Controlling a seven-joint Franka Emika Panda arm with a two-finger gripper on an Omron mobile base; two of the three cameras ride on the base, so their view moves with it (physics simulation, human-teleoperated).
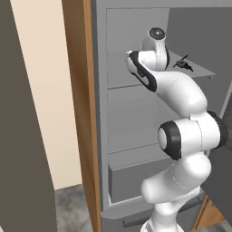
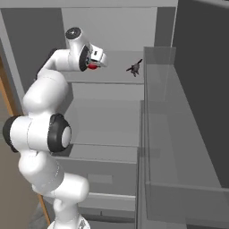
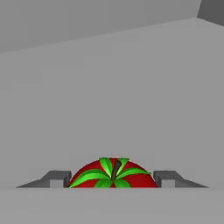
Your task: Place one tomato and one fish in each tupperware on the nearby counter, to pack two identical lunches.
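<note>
Red tomato (image 3: 113, 177) with green leaves, plain grey fridge shelf (image 3: 109, 100), white arm (image 2: 44, 134) with dark joints

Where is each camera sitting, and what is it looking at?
Left base view: behind the arm on its left, facing the open fridge; the white arm rises at lower right.
Right base view: behind on the right, same fridge; the arm rises at lower left, gripper over a tomato.
Hand view: on the hand, looking along the fingers that flank the tomato.
Both base views share the shelf and the small dark fish.
</note>
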